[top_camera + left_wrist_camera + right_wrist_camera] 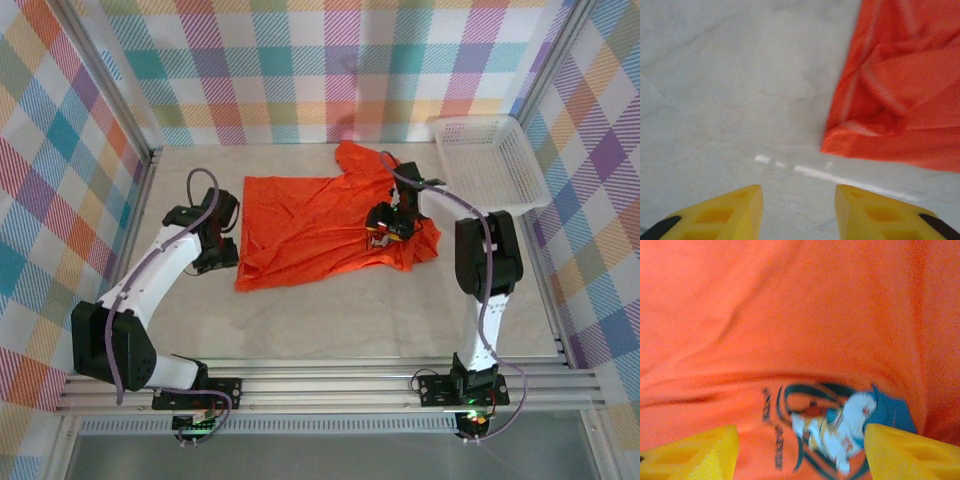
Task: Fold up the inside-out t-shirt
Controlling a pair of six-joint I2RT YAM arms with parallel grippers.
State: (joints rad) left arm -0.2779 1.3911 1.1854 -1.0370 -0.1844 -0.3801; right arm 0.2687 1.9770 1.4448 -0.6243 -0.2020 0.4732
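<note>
Desk (330,320), pale, inside plaid walls. Inside-out t-shirt (310,230), bright orange, lies flat-ish mid-desk, slightly toward the far side. Its long axis runs left-right. The straight edge faces left. The right end is bunched and wrinkled, with one flap poking toward the far wall. White mesh basket (530,180) sits at the far right corner, apart from the shirt.

Left arm (150,275) reaches from its near-left base up and rightward, wrist bent down near the shirt's left edge. Right arm (485,260) rises from its near-right base, elbow high, forearm folding back left over the shirt's right part.

Left tool (797,192) is open, yellow fingers apart, bare desk between them. It holds nothing. In the left wrist view the shirt's corner lies ahead of it and to one side, not touching.

Right tool (800,435) is open wide above the fabric, gripping nothing. The cartoon print (835,432), a white figure with blue, lies between its fingers; blurry.
</note>
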